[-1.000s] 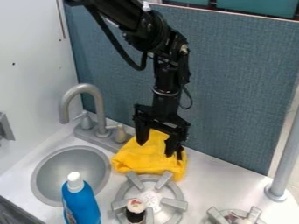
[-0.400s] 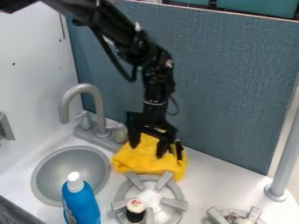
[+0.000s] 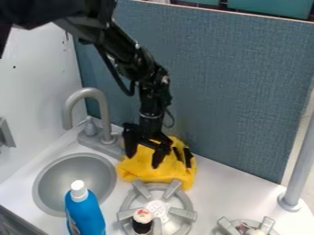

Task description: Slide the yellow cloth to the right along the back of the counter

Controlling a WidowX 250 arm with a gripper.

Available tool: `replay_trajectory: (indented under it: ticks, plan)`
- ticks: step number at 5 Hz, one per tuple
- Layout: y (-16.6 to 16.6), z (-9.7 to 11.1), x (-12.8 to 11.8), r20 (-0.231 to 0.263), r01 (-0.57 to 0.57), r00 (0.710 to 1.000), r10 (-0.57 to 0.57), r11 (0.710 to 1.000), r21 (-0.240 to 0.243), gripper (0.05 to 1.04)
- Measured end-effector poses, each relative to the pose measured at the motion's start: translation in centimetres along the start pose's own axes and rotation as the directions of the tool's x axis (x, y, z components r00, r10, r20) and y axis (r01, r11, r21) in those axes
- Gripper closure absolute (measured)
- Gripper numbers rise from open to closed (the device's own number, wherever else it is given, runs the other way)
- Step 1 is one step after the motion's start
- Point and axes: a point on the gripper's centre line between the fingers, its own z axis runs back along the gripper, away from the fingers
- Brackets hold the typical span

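Yellow cloth [image 3: 146, 172] lies beneath the open tool [image 3: 144, 157], edge beside 1 burner [image 3: 158, 207].

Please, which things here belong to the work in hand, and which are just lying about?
In hand:
Black two-finger gripper, fingers apart
Crumpled yellow cloth, at the gripper

Lying about:
Blue bottle with white cap
Small dark cylinder with pale top, on grey round burner

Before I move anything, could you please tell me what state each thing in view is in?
Gripper: open, its fingers apart over the yellow cloth.
Yellow cloth: bunched in a low heap.
Blue bottle: upright, its white cap on.
Small dark item: upright on the burner, light top uppermost.
Faucet: upright, spout curving downward.
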Motion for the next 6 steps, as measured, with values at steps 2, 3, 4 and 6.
replay_trajectory:
  ticks: [2,3,4,6]
  plan:
    - [-0.5,-1.8,2.7,0.038,-0.085,0.996,0.087,0.996,-0.038,0.083]
    - [-0.9,-2.2,3.6,0.039,-0.123,0.991,0.125,0.991,-0.061,0.083]
    - [-0.9,-3.3,4.0,0.009,-0.15,0.989,0.151,0.988,-0.041,0.083]
    - [-1.3,-4.3,4.8,0.015,-0.098,0.995,0.099,0.994,-0.055,0.083]
